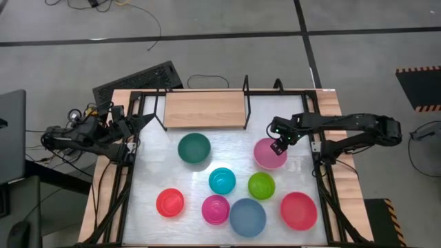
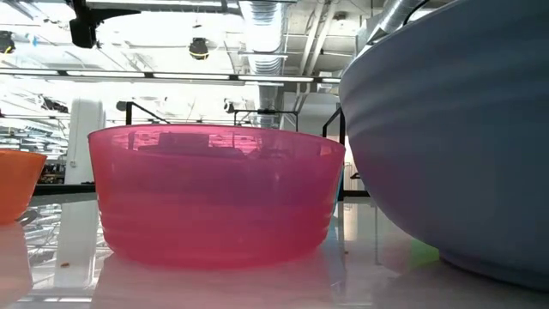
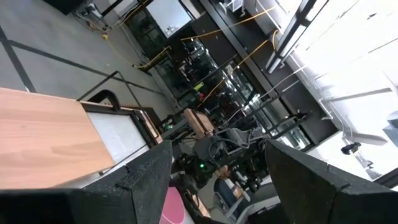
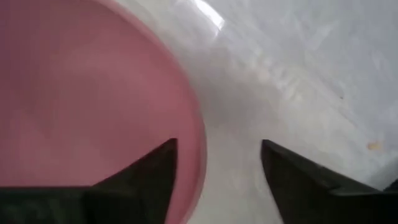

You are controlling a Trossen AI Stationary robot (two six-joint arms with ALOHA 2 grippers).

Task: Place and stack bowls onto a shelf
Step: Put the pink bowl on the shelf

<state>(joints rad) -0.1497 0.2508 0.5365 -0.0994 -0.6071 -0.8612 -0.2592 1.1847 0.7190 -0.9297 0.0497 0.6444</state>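
Eight bowls stand on the white table top: dark green (image 1: 194, 148), pale pink (image 1: 270, 154), teal (image 1: 222, 180), lime (image 1: 261, 184), orange (image 1: 170, 202), magenta (image 1: 216, 209), grey-blue (image 1: 247, 217) and red (image 1: 298, 210). The light-wood shelf (image 1: 207, 109) stands at the far edge with nothing on it. My right gripper (image 1: 279, 146) is open, low over the pink bowl's far right rim (image 4: 198, 143). One finger is over the bowl's inside and one is outside it. My left gripper (image 1: 131, 132) is open and holds nothing at the table's left edge.
Black metal frame rails (image 1: 322, 172) run along the table's left and right sides. The shelf's thin black uprights (image 1: 246, 103) rise at its ends. In the low view the magenta bowl (image 2: 214, 197) and the grey-blue bowl (image 2: 455, 137) fill the foreground.
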